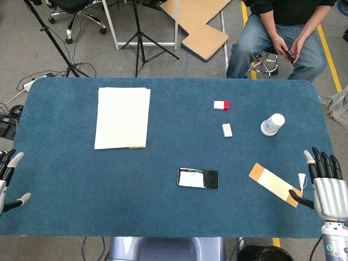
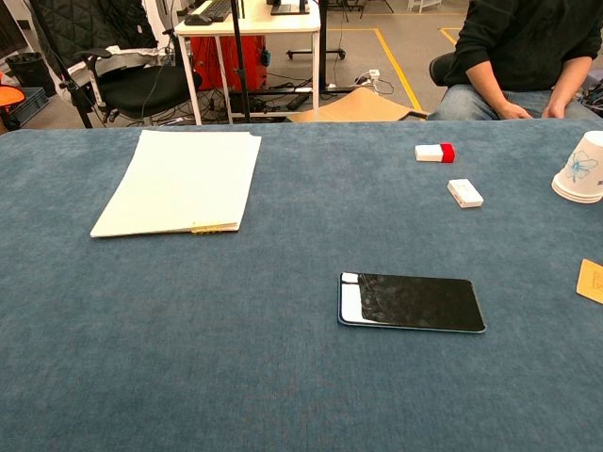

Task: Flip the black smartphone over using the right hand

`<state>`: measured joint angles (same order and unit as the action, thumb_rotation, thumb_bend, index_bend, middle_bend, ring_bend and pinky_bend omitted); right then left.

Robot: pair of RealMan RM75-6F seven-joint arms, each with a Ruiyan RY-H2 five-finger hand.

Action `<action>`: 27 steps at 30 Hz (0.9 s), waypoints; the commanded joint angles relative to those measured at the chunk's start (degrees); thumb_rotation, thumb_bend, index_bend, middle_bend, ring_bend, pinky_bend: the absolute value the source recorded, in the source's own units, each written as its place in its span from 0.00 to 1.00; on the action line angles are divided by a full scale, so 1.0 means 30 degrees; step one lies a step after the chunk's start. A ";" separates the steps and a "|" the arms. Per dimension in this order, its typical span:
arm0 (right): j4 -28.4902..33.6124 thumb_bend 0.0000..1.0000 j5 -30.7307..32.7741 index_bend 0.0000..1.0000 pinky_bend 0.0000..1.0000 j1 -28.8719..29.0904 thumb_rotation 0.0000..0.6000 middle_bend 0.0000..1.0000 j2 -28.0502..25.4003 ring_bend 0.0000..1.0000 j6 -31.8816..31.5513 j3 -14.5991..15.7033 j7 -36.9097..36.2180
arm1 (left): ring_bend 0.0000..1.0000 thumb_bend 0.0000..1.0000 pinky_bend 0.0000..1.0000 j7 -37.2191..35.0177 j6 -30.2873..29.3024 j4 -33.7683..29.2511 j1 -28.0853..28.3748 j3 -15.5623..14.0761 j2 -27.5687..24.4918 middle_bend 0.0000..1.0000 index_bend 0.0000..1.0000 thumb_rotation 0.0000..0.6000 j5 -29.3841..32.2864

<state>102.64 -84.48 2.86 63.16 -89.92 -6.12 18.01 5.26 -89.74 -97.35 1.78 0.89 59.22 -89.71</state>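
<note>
Your right hand [image 1: 328,187] and left hand [image 1: 6,176] sit at the tabletop [image 1: 163,212] edges, fingers spread, holding nothing; black smartphone [image 1: 198,178] lies flat, well apart.

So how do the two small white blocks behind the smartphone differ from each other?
The farther white block has a red end; the nearer white block is all white. The red-tipped one lies roughly crosswise on the blue table; the plain one is angled and sits slightly further to the right in the chest view. Both are small, flat and lying apart, untouched by either hand.
</note>
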 commanded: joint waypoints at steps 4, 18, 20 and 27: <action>0.0023 0.00 -0.0040 0.02 0.00 0.0008 1.00 0.00 0.0036 0.00 0.0016 0.0024 0.0067 | 0.00 0.00 0.00 0.0007 0.0000 0.0035 -0.0013 -0.0006 0.0028 0.00 0.00 1.00 0.0003; -0.0681 0.00 -0.1104 0.05 0.00 0.3619 1.00 0.02 0.1883 0.00 0.5136 0.0106 0.3499 | 0.00 0.00 0.00 0.0712 0.0737 -0.0017 0.0280 0.0366 0.0266 0.00 0.00 1.00 0.1085; -0.0651 0.00 -0.1497 0.05 0.00 0.4828 1.00 0.03 0.2458 0.00 0.6620 -0.0048 0.3786 | 0.00 0.00 0.00 0.0852 0.0891 -0.0066 0.0383 0.0558 0.0310 0.00 0.00 1.00 0.1456; -0.1196 0.00 0.1370 0.06 0.00 0.8747 1.00 0.04 0.4664 0.00 1.2158 -0.1586 0.4375 | 0.00 0.00 0.00 0.1356 0.1681 0.0094 0.0727 0.0945 0.0490 0.00 0.00 1.00 0.2647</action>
<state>100.37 -84.94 23.20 73.20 -60.28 -8.17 28.82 9.04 -85.36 -97.28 3.65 3.46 60.55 -82.48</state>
